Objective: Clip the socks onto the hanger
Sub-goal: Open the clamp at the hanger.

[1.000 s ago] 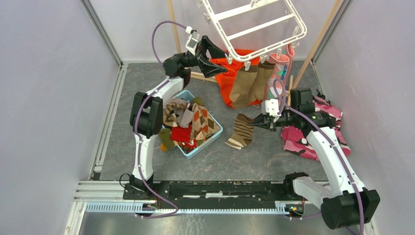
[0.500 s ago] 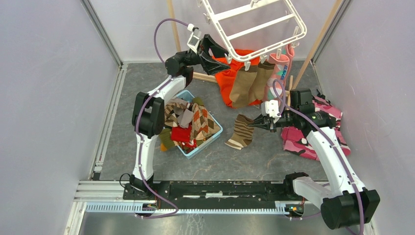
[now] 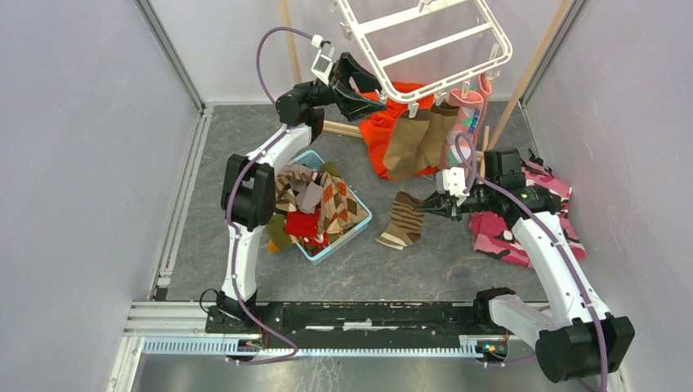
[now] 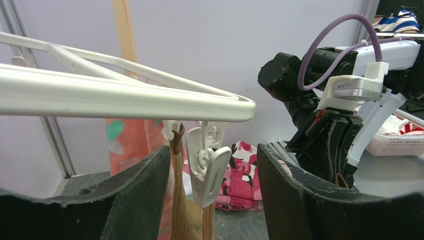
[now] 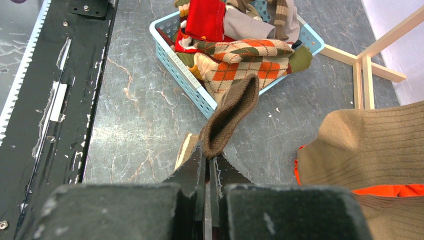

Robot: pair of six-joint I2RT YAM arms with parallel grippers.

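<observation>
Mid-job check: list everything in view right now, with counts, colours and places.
hanger: one, white, hung high at the back
clips: several, white, round its edge
brown socks: two, clipped to its near edge
pink socks: two, clipped beside them
striped sock: one, brown-tan, centre
basket: one, light blue, left of centre
basket socks: many, mixed colours, heaped inside
garment: one, orange, behind the brown socks
cloth: one, pink camouflage, right
stand: one, light wood, back
left end effector: open, straddling one clip
right end effector: shut on the striped sock's cuff
</observation>
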